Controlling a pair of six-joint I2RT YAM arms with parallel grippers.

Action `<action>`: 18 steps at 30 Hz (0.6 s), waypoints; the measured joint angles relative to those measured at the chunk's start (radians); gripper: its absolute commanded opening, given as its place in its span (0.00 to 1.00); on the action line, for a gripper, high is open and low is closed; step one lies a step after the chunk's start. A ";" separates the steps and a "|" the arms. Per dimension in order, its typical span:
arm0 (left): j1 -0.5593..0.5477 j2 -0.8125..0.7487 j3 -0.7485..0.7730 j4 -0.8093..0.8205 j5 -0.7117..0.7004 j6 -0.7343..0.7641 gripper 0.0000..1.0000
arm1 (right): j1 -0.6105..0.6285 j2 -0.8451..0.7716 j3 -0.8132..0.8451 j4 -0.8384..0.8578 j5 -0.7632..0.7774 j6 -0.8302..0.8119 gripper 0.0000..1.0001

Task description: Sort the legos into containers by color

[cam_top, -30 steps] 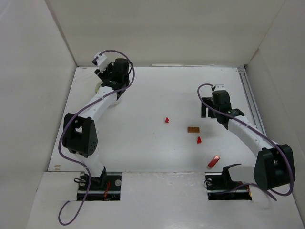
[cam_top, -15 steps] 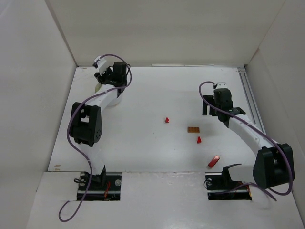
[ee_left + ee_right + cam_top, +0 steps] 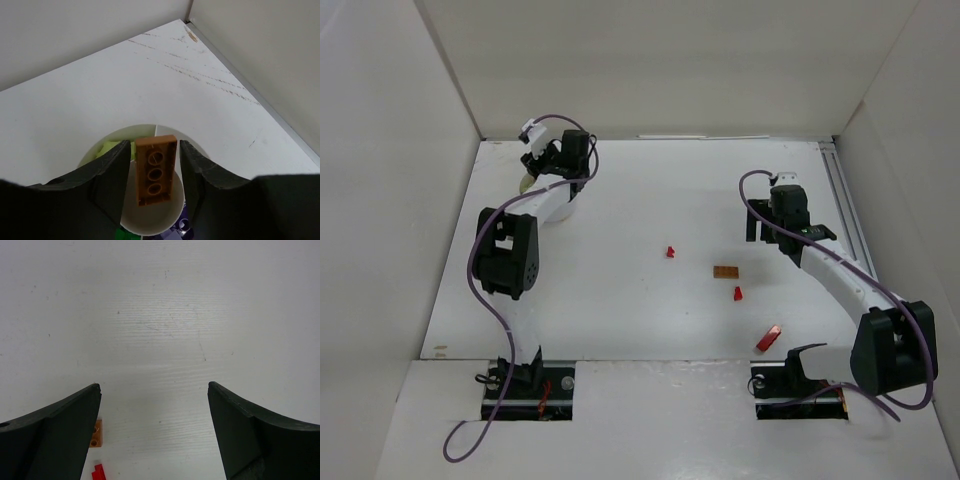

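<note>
One orange-brown brick (image 3: pixel 156 171) lies lengthwise between the fingers (image 3: pixel 112 170) of my left claw (image 3: pixel 155 150), directly above the dish (image 3: pixel 150 220); the claw is opening and letting go of it.

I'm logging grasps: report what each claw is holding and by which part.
Left claw is opening and letting go of the orange-brown brick, over the dish. Right claw is open and holds nothing.

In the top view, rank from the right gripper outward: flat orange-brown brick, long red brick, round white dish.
1. Flat orange-brown brick, just beside the right gripper.
2. Long red brick, near the right arm's base.
3. Round white dish, far-left corner.
</note>
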 measured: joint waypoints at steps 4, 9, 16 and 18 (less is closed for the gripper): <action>-0.003 0.013 0.014 -0.028 -0.002 -0.021 0.59 | 0.000 -0.002 0.000 0.000 0.000 0.000 0.92; -0.009 0.013 0.014 -0.050 -0.006 -0.031 0.59 | 0.000 -0.004 0.000 0.000 0.001 0.000 0.92; -0.027 -0.077 -0.022 -0.039 0.087 0.031 0.84 | -0.001 -0.037 -0.003 0.000 0.000 0.000 0.93; -0.032 -0.144 -0.062 0.011 0.278 0.154 0.91 | -0.008 -0.062 -0.006 -0.001 -0.010 0.000 0.93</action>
